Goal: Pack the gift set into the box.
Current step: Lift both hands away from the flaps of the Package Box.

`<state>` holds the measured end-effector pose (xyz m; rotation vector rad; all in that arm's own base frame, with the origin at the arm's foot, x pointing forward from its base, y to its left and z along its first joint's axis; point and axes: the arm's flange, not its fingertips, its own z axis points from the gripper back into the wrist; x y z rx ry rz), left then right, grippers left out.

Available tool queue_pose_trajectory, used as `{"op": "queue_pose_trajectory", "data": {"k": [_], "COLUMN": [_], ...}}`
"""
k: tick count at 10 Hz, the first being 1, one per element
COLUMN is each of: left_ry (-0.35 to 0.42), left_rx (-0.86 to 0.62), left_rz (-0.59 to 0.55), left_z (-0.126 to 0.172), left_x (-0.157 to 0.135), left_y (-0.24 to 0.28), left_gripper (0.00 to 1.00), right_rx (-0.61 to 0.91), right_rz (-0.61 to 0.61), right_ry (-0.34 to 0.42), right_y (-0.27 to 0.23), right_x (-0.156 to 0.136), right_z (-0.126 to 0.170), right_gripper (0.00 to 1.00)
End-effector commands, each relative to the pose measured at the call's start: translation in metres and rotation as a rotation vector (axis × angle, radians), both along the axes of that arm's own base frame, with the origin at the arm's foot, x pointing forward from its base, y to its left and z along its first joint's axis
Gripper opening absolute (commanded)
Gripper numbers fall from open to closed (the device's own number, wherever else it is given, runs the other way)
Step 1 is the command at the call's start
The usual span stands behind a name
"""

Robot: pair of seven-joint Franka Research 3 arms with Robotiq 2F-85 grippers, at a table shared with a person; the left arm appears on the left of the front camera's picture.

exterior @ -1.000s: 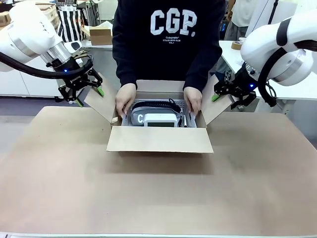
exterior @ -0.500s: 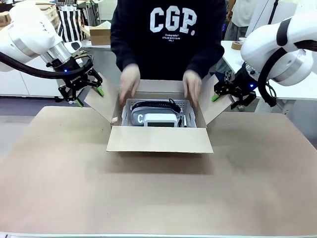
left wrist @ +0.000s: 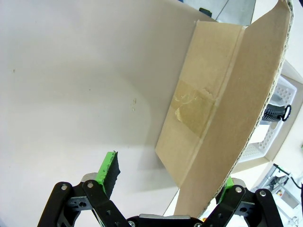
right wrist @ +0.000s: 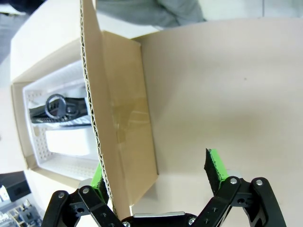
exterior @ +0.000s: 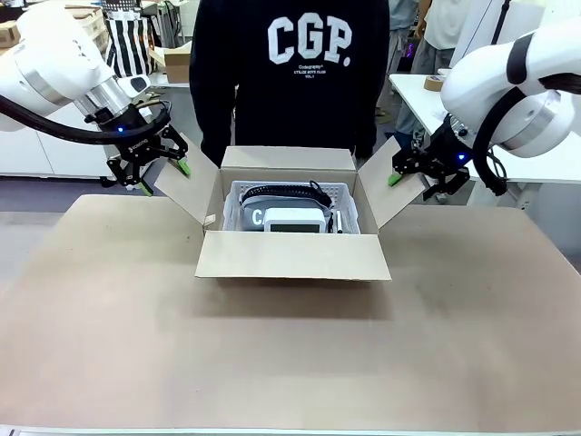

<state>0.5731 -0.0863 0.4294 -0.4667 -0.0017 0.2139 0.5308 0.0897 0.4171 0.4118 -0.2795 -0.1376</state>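
The box point(exterior: 290, 257) stands open at the table's middle with its flaps spread. Inside it lies the gift set point(exterior: 292, 219), a white perforated tray with a black strap and a white unit. My left gripper point(exterior: 165, 179) is open at the left flap. In the left wrist view that flap point(left wrist: 208, 94) runs between the fingers point(left wrist: 109, 170). My right gripper point(exterior: 410, 184) is open at the right flap. The right wrist view shows this flap's edge point(right wrist: 128, 118) between the fingers point(right wrist: 215, 170), with the gift set point(right wrist: 66, 142) beyond. A person in a dark sweatshirt point(exterior: 304, 73) stands behind the box.
A brown sheet point(exterior: 290, 354) covers the table around the box. Behind the person stand a small carton point(exterior: 182, 62), a striped bag point(exterior: 127, 41) and a white table with a tape roll point(exterior: 434, 83).
The person's hands have lifted off the box's far side and drawn back out of sight. Both grippers and the box have stayed in place.
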Motion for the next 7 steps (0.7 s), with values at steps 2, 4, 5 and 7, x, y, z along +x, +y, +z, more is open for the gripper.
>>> {"op": "queue_pose_trajectory", "data": {"k": [2, 4, 5, 7], "left_ry": [-0.002, -0.002, -0.002, -0.002], "left_rx": [0.010, 0.010, 0.010, 0.010], "left_rz": [0.002, 0.002, 0.002, 0.002], "left_z": [0.0026, 0.0026, 0.0026, 0.0026], "left_x": [-0.0019, -0.0019, -0.0019, -0.0019], "left_y": [0.0016, 0.0016, 0.0016, 0.0016], "left_gripper": [1.00, 1.00, 1.00, 1.00], "right_rx": [-0.005, -0.005, -0.005, -0.005], "right_rz": [-0.006, -0.006, -0.006, -0.006], "right_ry": [0.014, 0.014, 0.014, 0.014], "right_y": [0.0025, 0.0025, 0.0025, 0.0025], "right_x": [0.0032, 0.0032, 0.0032, 0.0032], "right_z": [0.0041, 0.0041, 0.0041, 0.0041], "right_gripper": [1.00, 1.00, 1.00, 1.00]}}
